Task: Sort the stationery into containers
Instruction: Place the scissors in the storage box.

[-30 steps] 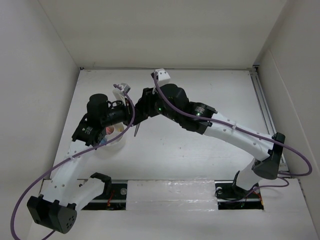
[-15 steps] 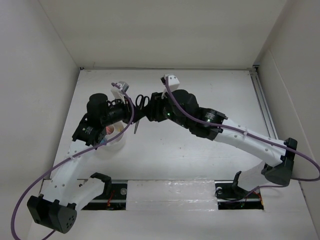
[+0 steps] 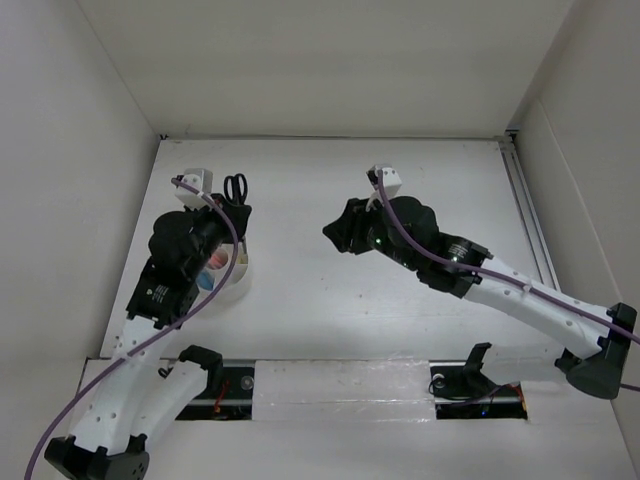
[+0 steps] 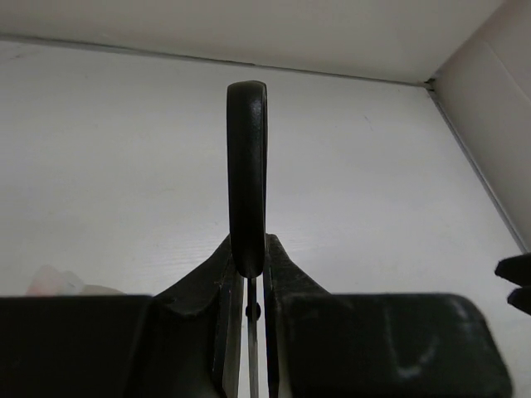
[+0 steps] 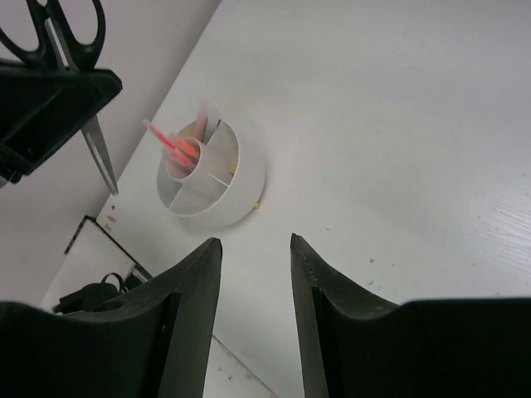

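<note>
**Carrying scissors blades-down, just short of the tub**

Pinching the scissors [image 5: 62,29] around the pivot with the left gripper [image 4: 249,286], fingers pressed together on the metal. Pointing the black handles up and the blades down, so placing the long axis near upright above the table [image 3: 330,320].

Showing, in the right wrist view, the blade tip at the left of the frame, apart from the tub [image 5: 241,195] and not over any compartment. Placing the tub to the right of the tip in that view, and toward the bottom of the frame from the pincer in the top view. Holding pink pens [image 5: 170,143] already in the tub's round cup.

Recording the right gripper [image 3: 335,232] as spread and gripping nothing, mid-frame in the top view and well apart from the tub. Marking the left arm as the nearer one by far.

Judging the coming move as a short carry sideways, bringing the tip over a free wedge, then lowering along the upright axis.
</note>
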You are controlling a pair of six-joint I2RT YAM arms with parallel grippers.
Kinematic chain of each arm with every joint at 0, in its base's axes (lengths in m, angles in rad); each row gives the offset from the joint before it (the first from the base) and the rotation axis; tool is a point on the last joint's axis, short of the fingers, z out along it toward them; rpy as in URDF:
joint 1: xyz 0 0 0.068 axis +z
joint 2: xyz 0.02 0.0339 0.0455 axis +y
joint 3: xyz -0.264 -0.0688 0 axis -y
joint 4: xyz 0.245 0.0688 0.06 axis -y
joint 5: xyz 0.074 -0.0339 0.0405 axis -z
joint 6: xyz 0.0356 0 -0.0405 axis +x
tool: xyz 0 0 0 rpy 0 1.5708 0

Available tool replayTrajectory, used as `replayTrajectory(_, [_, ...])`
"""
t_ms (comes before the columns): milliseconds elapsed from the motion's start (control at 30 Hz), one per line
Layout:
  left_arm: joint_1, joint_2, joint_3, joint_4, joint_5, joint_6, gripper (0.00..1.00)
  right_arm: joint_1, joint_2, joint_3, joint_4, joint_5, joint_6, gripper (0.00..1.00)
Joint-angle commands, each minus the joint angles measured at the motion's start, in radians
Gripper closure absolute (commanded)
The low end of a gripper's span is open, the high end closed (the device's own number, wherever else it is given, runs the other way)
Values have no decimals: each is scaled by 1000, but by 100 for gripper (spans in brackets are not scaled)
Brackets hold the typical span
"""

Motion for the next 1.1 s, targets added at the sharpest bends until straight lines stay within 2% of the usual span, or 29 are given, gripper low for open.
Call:
replayTrajectory(0, [-1,9,-31,57,-89,114,100,-14,-45,-46,93,-46,-16,55])
replayTrajectory(167, [-1,-41,-91,69,-158,251,100,-50,-106,-117,135,-109,-45,55])
replayTrajectory(300, [-1,-124,-187,144,-75,363,100,-74,-126,-165,167,-165,-54,55])
replayTrajectory(400, [-1,-161,-220,177,-75,423,100,-95,-146,-191,167,-189,-73,55])
replayTrajectory(533, [-1,-118,-220,166,-8,458,100,-118,-169,-229,185,-244,-83,55])
replayTrajectory(700, [35,-57,-195,145,196,458,100,-169,-149,-269,238,-319,-84,54])
replayTrajectory(800, [48,-76,-204,155,308,443,100,-192,-135,-287,310,-339,-30,55])
replayTrajectory(833, [48,-86,-205,155,328,432,100,-192,-135,-288,326,-339,-18,60])
replayTrajectory(867, [48,-95,-214,165,345,432,100,-192,-105,-288,345,-339,4,70])
replayTrajectory(900, [48,-106,-214,165,385,423,100,-192,-89,-274,374,-339,13,82])
replayTrajectory(933, [48,-106,-214,165,402,408,100,-192,-68,-256,383,-339,13,100])
replayTrajectory(1033, [48,-115,-214,197,498,377,100,-169,16,-219,394,-289,27,100])
replayTrajectory(1067, [48,-125,-214,210,509,318,100,-169,30,-209,394,-275,39,100])
